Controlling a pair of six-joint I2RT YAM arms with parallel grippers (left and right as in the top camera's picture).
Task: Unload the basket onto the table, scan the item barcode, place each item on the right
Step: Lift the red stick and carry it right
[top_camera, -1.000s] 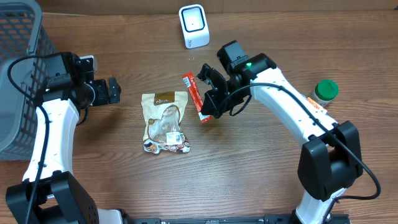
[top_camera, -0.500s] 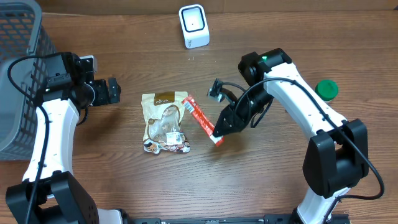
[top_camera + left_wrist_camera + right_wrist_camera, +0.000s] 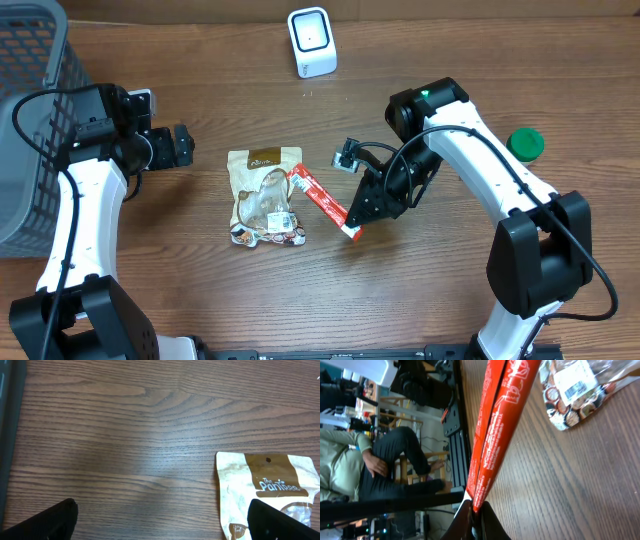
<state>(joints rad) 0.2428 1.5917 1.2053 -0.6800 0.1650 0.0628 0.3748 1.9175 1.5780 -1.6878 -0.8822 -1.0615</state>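
A long red snack stick (image 3: 322, 199) hangs over the table centre, my right gripper (image 3: 356, 222) shut on its lower end. In the right wrist view the red stick (image 3: 500, 425) runs up from the pinching jaws of my right gripper (image 3: 476, 510). The white barcode scanner (image 3: 312, 41) stands at the back centre, well away from the stick. A tan snack pouch (image 3: 265, 195) lies flat left of the stick; its top edge shows as the pouch (image 3: 265, 490) in the left wrist view. My left gripper (image 3: 183, 146) stands open to the pouch's left, and between its fingers (image 3: 280, 520) bare wood and the pouch's left edge show.
A grey mesh basket (image 3: 30, 110) fills the far left. A green-lidded jar (image 3: 525, 144) stands at the right, close to my right arm. The pouch's barcode label (image 3: 576, 379) faces up.
My right gripper carried the red stick from near the scanner down toward the front centre, turning it. The left arm stayed still.
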